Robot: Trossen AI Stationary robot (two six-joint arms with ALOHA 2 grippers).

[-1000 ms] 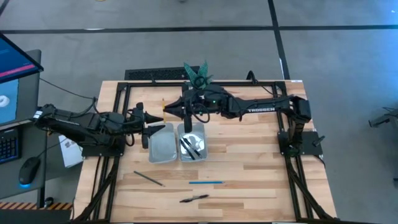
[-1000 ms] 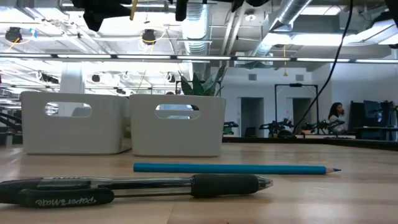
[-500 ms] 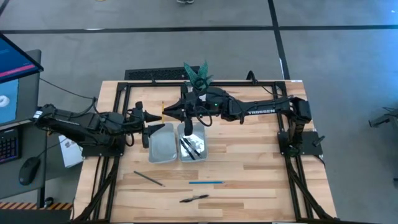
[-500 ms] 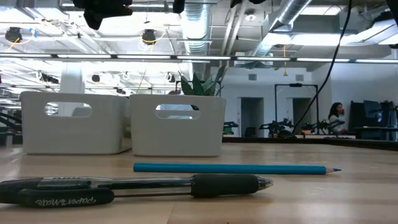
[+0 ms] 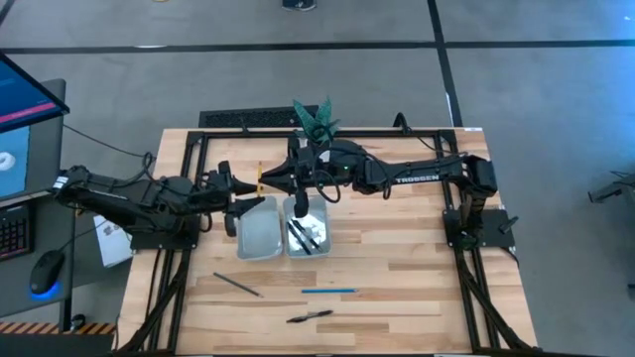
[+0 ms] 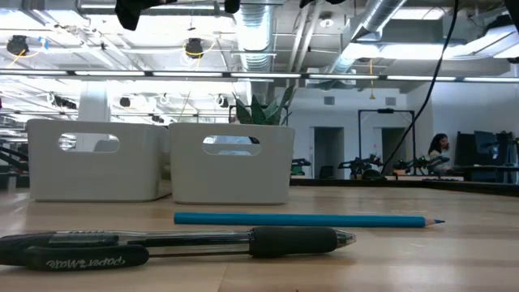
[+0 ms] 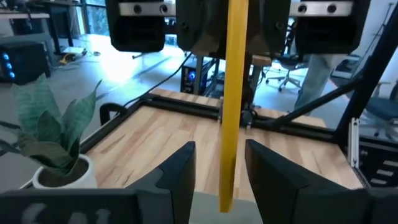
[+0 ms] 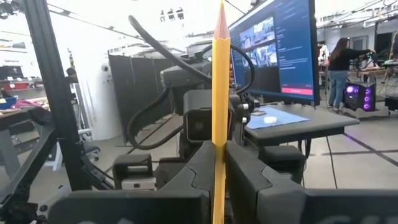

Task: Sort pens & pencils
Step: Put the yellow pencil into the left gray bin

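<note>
Yellow pencil held between two grippers above the trays

High view: the right gripper (image 5: 266, 177) and left gripper (image 5: 250, 186) meet at the yellow pencil (image 5: 259, 178), its long axis standing upright. Low view: the blue pencil (image 6: 304, 220) lies crosswise, tip to the right, behind a black pen (image 6: 174, 242). Left wrist view: the pencil sits between spread fingers (image 7: 177, 171). Right wrist view: fingers (image 8: 199, 168) clamp it, sharpened tip away.

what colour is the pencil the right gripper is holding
Yellow: the pencil shows best in the right wrist view.
</note>
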